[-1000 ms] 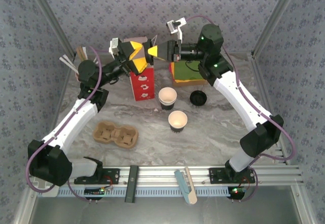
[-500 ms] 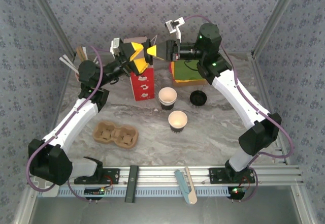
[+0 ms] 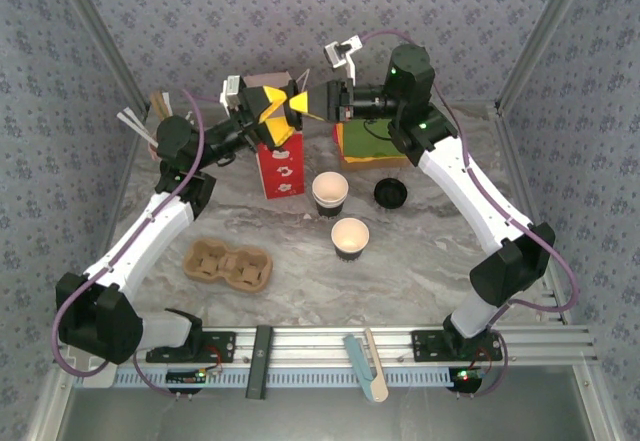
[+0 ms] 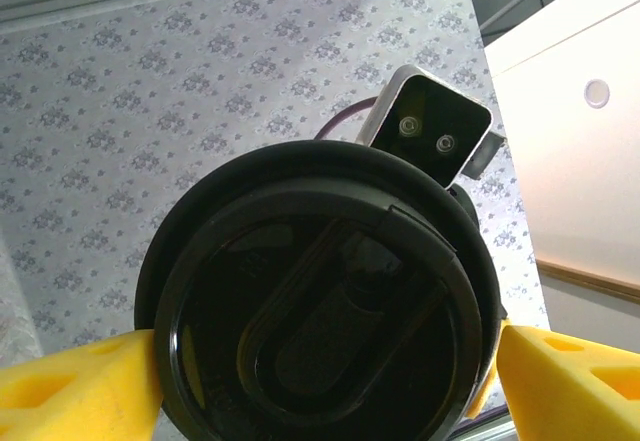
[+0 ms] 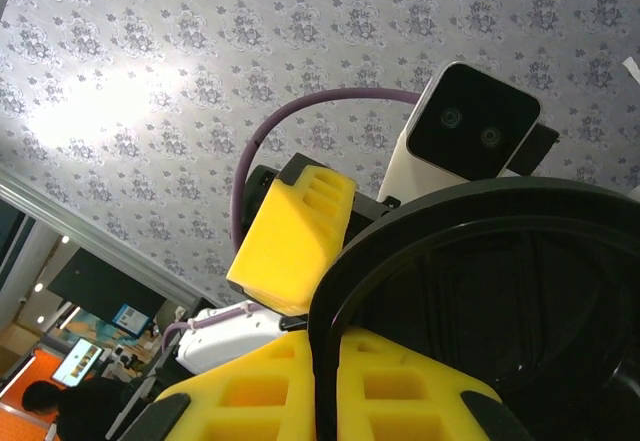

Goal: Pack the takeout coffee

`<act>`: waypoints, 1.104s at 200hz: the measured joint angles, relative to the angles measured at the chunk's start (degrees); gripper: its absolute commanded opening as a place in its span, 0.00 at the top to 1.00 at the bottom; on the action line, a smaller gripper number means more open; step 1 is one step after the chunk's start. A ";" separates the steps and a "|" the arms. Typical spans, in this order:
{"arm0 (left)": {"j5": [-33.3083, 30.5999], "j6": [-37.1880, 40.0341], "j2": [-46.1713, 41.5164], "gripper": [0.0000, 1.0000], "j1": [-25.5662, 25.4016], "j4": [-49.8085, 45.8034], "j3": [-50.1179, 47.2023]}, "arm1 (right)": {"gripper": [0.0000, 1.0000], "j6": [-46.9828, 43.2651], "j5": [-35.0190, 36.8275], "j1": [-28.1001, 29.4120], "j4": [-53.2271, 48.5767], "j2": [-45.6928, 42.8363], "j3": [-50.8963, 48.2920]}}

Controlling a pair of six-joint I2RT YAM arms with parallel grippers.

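- Top external view: the left tool (image 3: 272, 111) and right tool (image 3: 318, 101) meet tip to tip, raised well above the marbled surface (image 3: 440, 251) and over the tall red carton (image 3: 280, 166). This looks like a handover in mid-air.
- Between them is a round black plastic lid (image 4: 320, 311). In the left wrist view its yellow pads (image 4: 70, 391) sit on opposite sides of the disc, so the left tool appears clamped across the lid's width.
- In the right wrist view the lid's rim runs edge-on between two yellow pads (image 5: 400, 401), so the right tool seems closed on the rim too. Both appear to hold it at once, probably so it never goes unsupported while changing hands.
- The lid is held up off the surface, likely to keep the swap away from the cups below.
- The takeout coffee stands near the middle of the surface: a dark paper cup (image 3: 330, 193) whose inside looks pale, and just in front of it a second dark paper cup (image 3: 350, 236) with a pale inside. Both are upright and uncovered.
- A second black lid (image 3: 390, 193) lies flat just right of the rear cup.
- The brown cardboard cup carrier (image 3: 228, 264) lies well to the left with nothing in its wells, so packing is not far along.
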 measured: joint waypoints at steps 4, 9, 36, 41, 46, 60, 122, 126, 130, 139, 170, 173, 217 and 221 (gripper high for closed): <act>0.04 0.09 0.00 0.16 0.00 -0.07 0.00 | 0.90 -0.04 0.00 0.00 -0.13 0.00 0.07; 0.17 0.13 0.00 0.17 0.00 -0.17 0.02 | 0.90 -0.15 0.00 0.00 -0.22 0.00 0.09; 0.17 0.13 0.00 0.21 0.00 -0.48 0.04 | 0.90 -0.20 0.00 0.04 -0.39 0.00 0.15; 0.17 0.13 0.00 0.23 0.00 -0.48 0.04 | 0.90 -0.22 0.00 0.04 -0.39 0.00 0.17; 0.20 0.15 0.00 0.25 0.00 -0.55 0.04 | 0.90 -0.22 0.00 0.04 -0.42 0.00 0.17; 0.17 0.17 0.00 0.27 0.00 -0.57 0.04 | 0.89 -0.22 0.00 0.04 -0.42 0.00 0.17; 0.20 1.86 -0.15 0.28 0.00 -2.38 0.09 | 0.54 -1.42 0.33 -0.35 -1.99 0.00 0.11; 0.17 2.34 -0.26 0.28 0.00 -3.06 0.09 | 0.52 -1.68 0.42 -0.39 -2.14 -0.02 0.09; 0.17 2.84 -0.37 0.28 0.00 -3.85 0.11 | 0.47 -1.60 0.57 -0.57 -2.34 -0.02 0.02; 0.15 3.93 -0.76 0.28 0.00 -5.49 0.11 | 0.41 -1.84 0.70 -0.94 -2.56 -0.11 -0.20; 0.13 8.94 -2.47 0.27 -0.07 -12.61 0.79 | 0.34 -2.75 1.60 -2.69 -4.44 -1.77 -2.89; 0.04 9.51 -2.64 0.27 -0.13 -13.75 1.07 | 0.34 -3.10 1.68 -2.86 -4.63 -1.92 -3.06; -3.67 21.84 -4.00 0.29 -2.84 -31.08 6.40 | 0.09 -5.16 4.48 -6.75 -8.96 -6.67 -8.07; -4.26 22.91 -4.04 0.29 -3.26 -32.79 6.95 | 0.07 -5.57 4.74 -7.26 -9.35 -7.26 -8.61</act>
